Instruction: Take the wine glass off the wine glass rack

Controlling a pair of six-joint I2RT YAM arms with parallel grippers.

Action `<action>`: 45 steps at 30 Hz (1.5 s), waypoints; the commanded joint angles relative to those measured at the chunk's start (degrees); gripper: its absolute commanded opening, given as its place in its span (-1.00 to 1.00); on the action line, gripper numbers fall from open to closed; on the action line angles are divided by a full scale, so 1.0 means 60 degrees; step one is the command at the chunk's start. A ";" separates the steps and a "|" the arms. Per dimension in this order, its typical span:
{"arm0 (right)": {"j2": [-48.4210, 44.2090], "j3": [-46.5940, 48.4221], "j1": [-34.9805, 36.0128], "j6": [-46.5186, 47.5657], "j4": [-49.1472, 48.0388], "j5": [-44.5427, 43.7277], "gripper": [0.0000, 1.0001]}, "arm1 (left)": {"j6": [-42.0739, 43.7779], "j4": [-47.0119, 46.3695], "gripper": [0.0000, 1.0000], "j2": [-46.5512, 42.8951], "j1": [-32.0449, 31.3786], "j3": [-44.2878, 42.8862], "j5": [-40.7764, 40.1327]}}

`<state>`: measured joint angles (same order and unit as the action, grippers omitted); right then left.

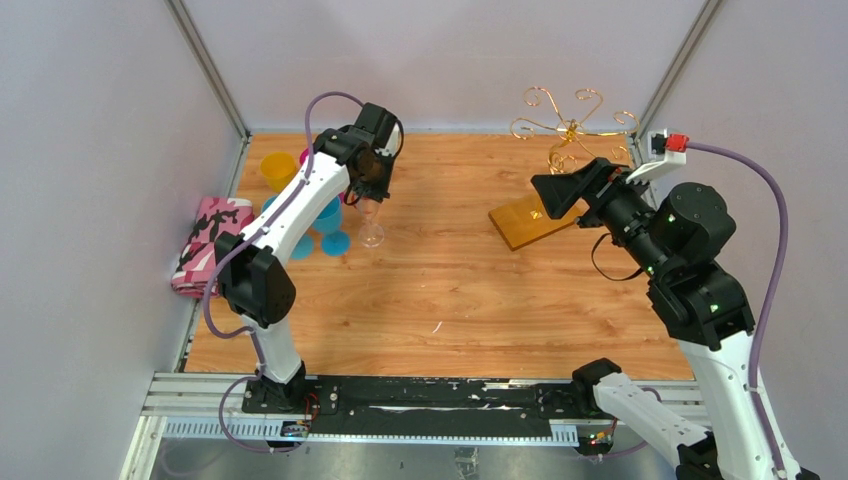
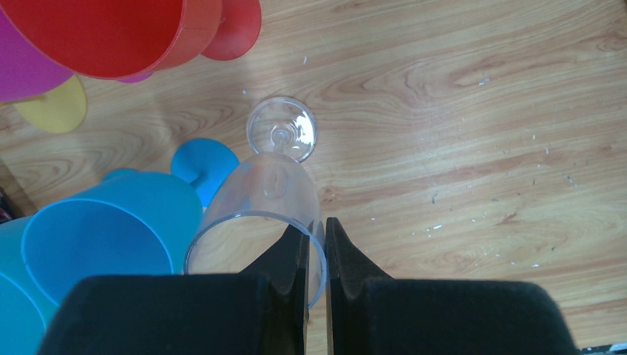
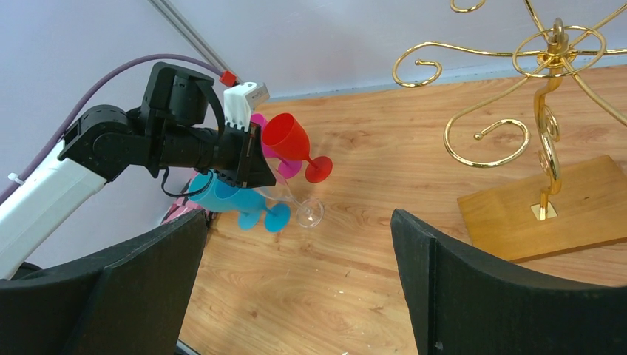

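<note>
The clear wine glass (image 1: pixel 372 228) stands on the wooden table with its foot down, left of centre. My left gripper (image 1: pixel 368 196) is shut on its rim from above: in the left wrist view the fingers (image 2: pixel 316 225) pinch the glass wall (image 2: pixel 266 192) between them. The right wrist view shows the glass (image 3: pixel 302 208) tilted slightly under the left gripper (image 3: pixel 248 159). The gold wire wine glass rack (image 1: pixel 570 125) stands at the back right on its amber wooden base (image 1: pixel 530 222) with its arms bare (image 3: pixel 547 96). My right gripper (image 1: pixel 556 196) is open and empty high in front of the rack.
Coloured plastic goblets crowd the glass's left side: blue (image 1: pixel 325 225), yellow (image 1: pixel 278 168), red (image 3: pixel 292 140) and magenta. A pink patterned cloth (image 1: pixel 210 245) lies at the left wall. Walls close in on the left, back and right.
</note>
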<state>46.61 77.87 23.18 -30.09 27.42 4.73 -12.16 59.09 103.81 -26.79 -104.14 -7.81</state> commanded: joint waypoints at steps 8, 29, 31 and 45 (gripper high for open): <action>0.0006 -0.0189 0.0090 0.0187 -0.0304 0.0419 0.99 | 0.0158 -0.0107 -0.13 -0.0659 -0.0062 -0.0068 -0.0519; -0.0229 -0.0270 0.0088 0.0631 -0.0428 0.0442 0.99 | -0.0147 -0.1893 0.00 -0.4894 -0.0380 -0.0617 0.0538; -0.0409 -0.0385 0.0089 0.0640 -0.0473 0.0321 0.99 | -0.0651 -0.3298 0.04 -0.6420 -0.0452 0.1094 0.0856; -0.1071 -0.1132 0.0106 0.0704 -0.0841 0.0381 0.99 | -0.0979 -0.5545 0.15 -1.0024 -0.0458 0.4024 0.0884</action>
<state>40.47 71.70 23.18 -26.96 23.90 7.38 -17.61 26.72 42.00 -29.34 -80.75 -2.87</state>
